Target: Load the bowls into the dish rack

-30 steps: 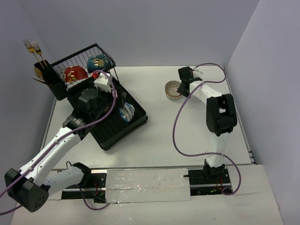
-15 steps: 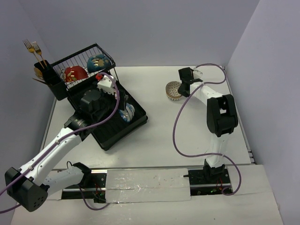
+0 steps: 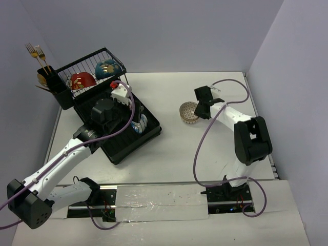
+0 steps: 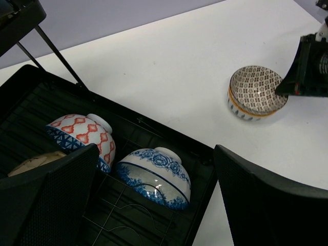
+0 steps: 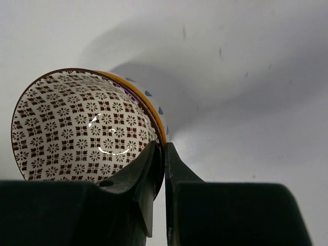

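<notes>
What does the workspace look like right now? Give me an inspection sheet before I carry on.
Surface: white table, no spills seen.
Job's things: dish rack; red bowl and teal bowl in its wire basket; blue-floral bowl and red-diamond bowl leaning in its tray; brown-patterned bowl outside the rack, on the right.
Clutter: nothing seen.
Grippers: left gripper open above the tray; right gripper shut on the brown-patterned bowl's rim.
Cables: purple cable loops along each arm.
Surroundings: utensil cup with gold forks; plain walls.
</notes>
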Controlling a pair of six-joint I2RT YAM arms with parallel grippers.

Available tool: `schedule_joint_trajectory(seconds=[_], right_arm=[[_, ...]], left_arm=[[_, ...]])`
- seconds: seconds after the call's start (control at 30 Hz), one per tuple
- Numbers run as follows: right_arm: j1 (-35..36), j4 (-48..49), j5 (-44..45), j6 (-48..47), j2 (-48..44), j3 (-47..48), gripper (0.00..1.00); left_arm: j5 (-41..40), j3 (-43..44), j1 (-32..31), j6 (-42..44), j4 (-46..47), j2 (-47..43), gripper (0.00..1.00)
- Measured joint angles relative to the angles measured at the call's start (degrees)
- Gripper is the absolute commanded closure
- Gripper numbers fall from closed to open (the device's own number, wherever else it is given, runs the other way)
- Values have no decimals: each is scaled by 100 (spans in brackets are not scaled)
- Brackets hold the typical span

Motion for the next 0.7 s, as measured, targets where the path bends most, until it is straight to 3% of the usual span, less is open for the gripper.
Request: schedule_joint_trajectory(seconds=[0.37, 0.53, 0.7], right_arm=[[1556, 190, -389, -52, -1370, -1517, 100], [1731, 50, -474, -61, -1880, -1867, 100], [1731, -33, -332, -179, -2041, -1875, 86]], left_arm=[[0, -2, -101, 39, 2, 15, 1], [-2, -2, -142, 114, 2, 31, 1], [-2, -2, -166, 136, 2, 83, 1]])
